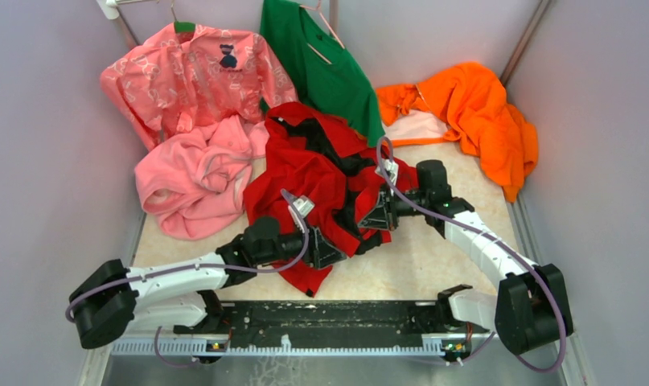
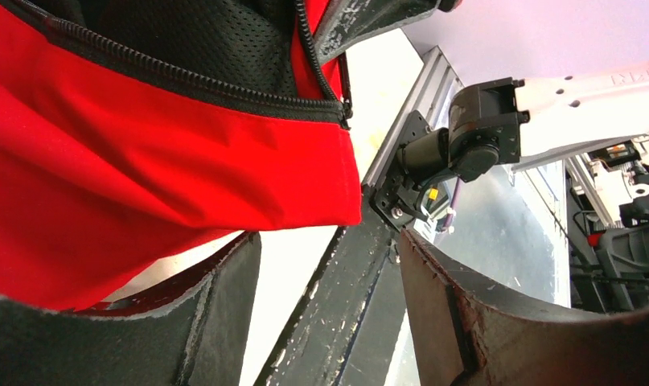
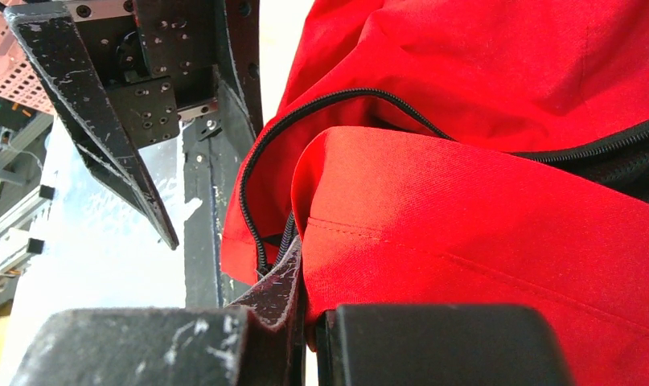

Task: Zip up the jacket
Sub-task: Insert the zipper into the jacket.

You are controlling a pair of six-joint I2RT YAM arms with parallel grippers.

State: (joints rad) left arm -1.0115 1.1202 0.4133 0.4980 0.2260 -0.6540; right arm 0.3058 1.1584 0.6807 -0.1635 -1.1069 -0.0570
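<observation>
On the table [image 1: 433, 257] the jacket [image 1: 313, 173] is lying crumpled near the middle. Your right gripper [image 1: 378, 216] is pinching its hem [image 3: 401, 233] beside the zipper [image 3: 260, 161]; your left gripper [image 1: 325, 252] is hanging open just below the hem. Aim for the zipper's end, avoiding loose cloth.
</observation>
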